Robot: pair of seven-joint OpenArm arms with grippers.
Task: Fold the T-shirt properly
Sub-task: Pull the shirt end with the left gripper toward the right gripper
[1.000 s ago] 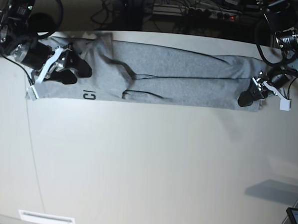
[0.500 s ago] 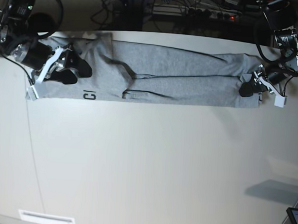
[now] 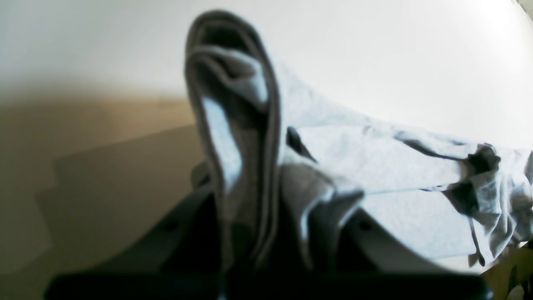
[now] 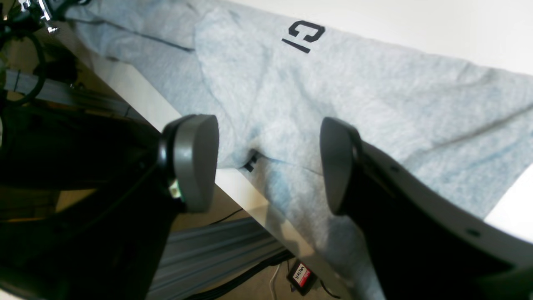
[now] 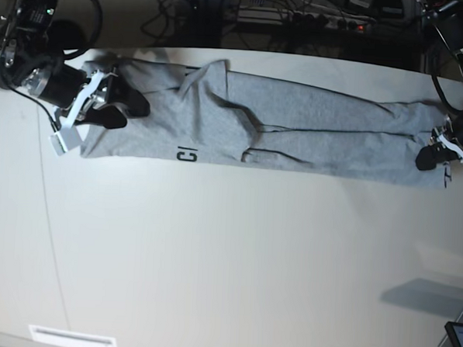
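- The T-shirt (image 5: 296,130) is stretched out in a long grey band across the far side of the white bench (image 5: 227,259), running almost edge to edge in the base view.
- Black letters (image 5: 187,154) peek out along its near edge, closer to the right arm's end.
- The left gripper (image 5: 434,157) has its fingers clenched on the shirt's end; in the left wrist view a bunch of folded grey cloth (image 3: 237,137) sticks up out of them.
- The right gripper (image 5: 115,105) sits at the other end with its fingers (image 4: 195,162) spread apart, nothing pinched between them, just shirt lying underneath.
- In the right wrist view the cloth there lies right along the bench's back edge.
- Some wrinkles and a ridge run through the middle of the shirt.
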